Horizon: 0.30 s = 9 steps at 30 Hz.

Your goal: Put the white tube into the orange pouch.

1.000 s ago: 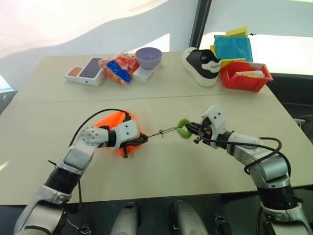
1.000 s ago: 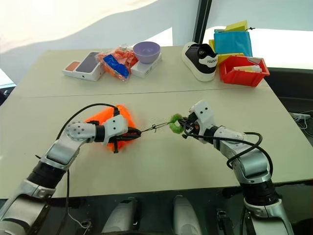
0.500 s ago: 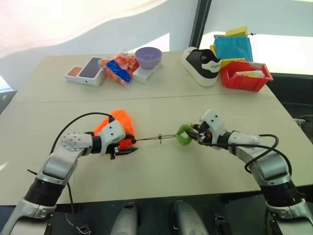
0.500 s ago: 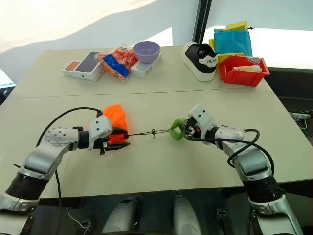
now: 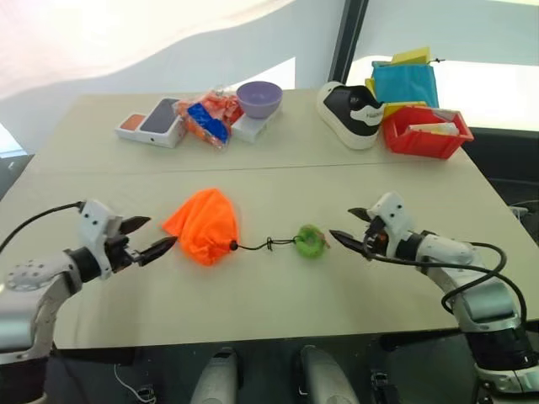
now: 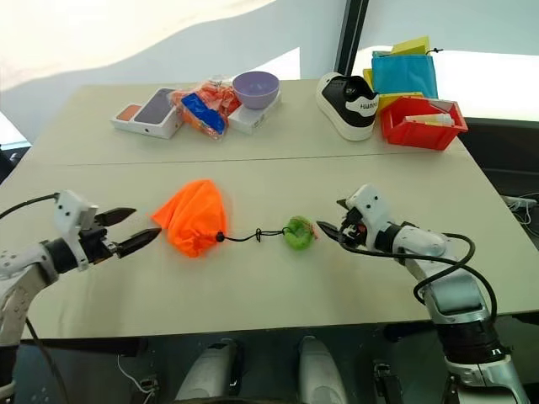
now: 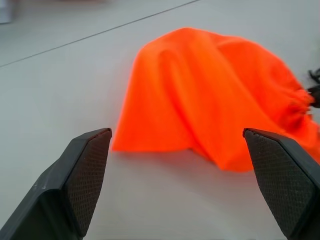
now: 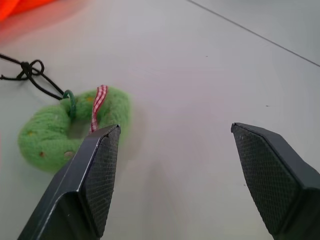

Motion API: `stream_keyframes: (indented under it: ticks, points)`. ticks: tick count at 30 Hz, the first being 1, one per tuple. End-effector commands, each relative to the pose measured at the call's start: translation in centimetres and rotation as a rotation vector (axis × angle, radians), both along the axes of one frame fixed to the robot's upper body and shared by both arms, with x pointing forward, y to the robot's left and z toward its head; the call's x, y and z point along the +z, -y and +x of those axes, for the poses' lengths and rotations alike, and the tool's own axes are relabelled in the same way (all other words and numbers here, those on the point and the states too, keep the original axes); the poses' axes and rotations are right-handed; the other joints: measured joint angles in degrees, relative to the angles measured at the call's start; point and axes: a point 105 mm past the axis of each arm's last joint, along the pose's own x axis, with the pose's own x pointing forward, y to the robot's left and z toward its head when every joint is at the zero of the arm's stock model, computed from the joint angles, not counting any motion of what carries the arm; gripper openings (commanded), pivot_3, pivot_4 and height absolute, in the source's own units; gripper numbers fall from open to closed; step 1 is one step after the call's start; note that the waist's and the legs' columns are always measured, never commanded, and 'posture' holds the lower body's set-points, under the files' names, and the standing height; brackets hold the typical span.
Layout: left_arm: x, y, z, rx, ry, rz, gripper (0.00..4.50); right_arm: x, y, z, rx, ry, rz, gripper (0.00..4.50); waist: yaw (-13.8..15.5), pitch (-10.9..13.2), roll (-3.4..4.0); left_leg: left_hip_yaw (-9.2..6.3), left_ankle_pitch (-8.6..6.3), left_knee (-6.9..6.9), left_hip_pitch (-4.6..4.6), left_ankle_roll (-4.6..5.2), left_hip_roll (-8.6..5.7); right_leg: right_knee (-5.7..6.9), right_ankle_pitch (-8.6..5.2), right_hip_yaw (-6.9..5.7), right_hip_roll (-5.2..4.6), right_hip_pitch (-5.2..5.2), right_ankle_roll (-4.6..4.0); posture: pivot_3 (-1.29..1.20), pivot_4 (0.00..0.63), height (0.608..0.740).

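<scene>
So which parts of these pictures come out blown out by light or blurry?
Left eye view: daylight whitens the backdrop behind the table. Left wrist view: the orange pouch looks soft, while a gripper finger shows crisp texture. Right wrist view: the green ring is fairly sharp, the pouch corner a blur.

one orange pouch, one bowl, one shoe

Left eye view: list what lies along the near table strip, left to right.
Left gripper → orange pouch → black cord → green ring → right gripper.
</scene>
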Motion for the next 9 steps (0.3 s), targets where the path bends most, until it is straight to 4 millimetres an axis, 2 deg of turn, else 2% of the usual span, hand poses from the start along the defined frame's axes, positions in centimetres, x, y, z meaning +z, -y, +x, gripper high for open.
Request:
stream_keyframes:
  ticks: [1,9]
  points:
    - [-0.7,-1.5,-0.7,0.106,0.047,0.025,4.49,0.8,0.6,-0.1,0.010,0.035,0.079,3.67,0.0,0.0,0.00,0.00,0.00,-0.02,0.07,0.00,0.01,-0.06,-0.01,0.00,0.01,0.08,-0.01,0.00,0.150,0.740]
    - [-3.1,-1.9,-2.1,0.186,0.030,-0.007,4.49,-0.5,0.1,-0.2,0.042,0.017,0.087,3.67,0.1,0.0,0.00,0.00,0.00,-0.01,0.10,0.00,0.03,-0.18,0.02,0.00,-0.02,0.17,-0.09,0.00,0.150,0.740]
